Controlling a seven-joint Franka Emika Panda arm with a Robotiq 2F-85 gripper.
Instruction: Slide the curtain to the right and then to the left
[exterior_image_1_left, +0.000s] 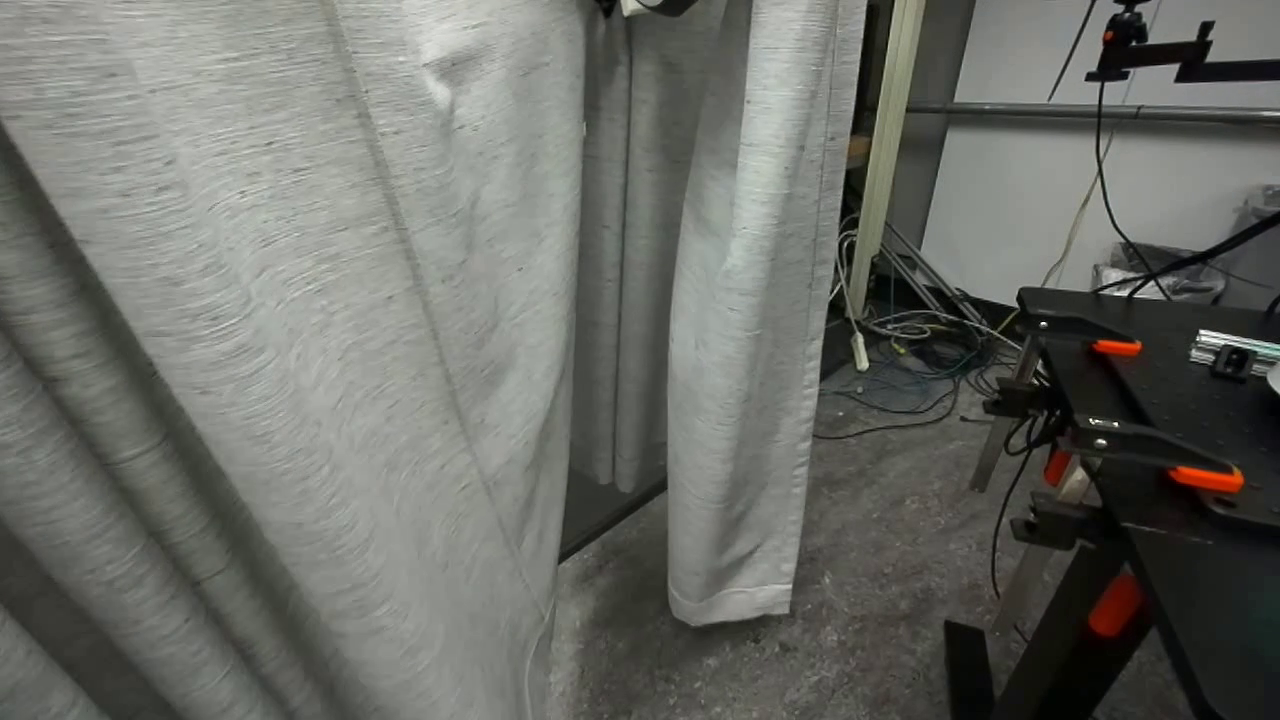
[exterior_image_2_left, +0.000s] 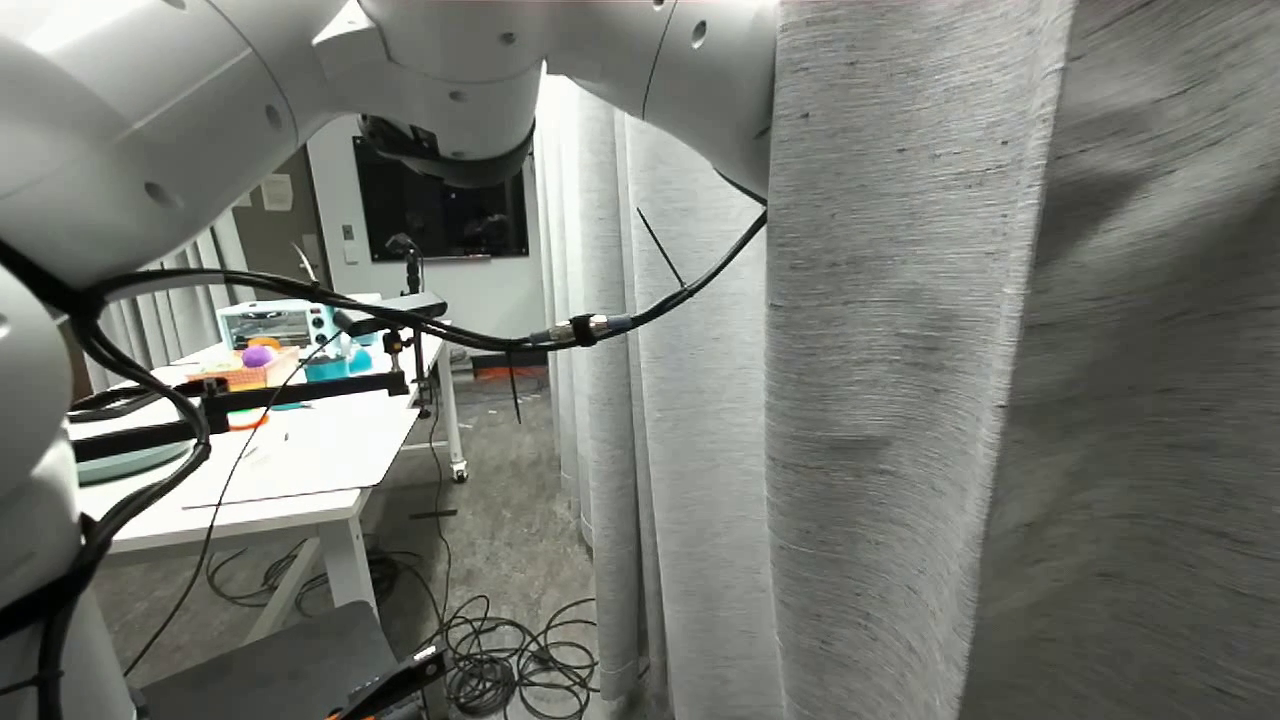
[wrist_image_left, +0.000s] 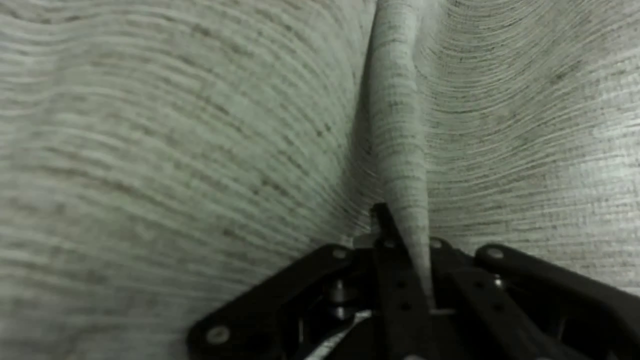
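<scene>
Largest item first: the light grey heathered curtain (exterior_image_1_left: 400, 300) hangs in deep vertical folds and takes up a large share of both exterior views. We judge it soft, limp and hard to damage, light at any one fold but heavy in bulk, so the cloth will probably trail the pull. Next comes the white Panda arm (exterior_image_2_left: 440, 60), its far end hidden behind the near folds in an exterior view. The stitched side edge (exterior_image_1_left: 818, 300) of the cloth looks doubled and would likely give a firmer hold. In the wrist view, the end effector (wrist_image_left: 407, 245) is drawn narrow on a thin fold (wrist_image_left: 397, 100) of that fabric; the weave bows toward the pinch, which we read as tension. We favour such a gathered fold over flat cloth, pulled slowly against slipping. Whether the rightward or leftward slide is in hand, we cannot tell.
</scene>
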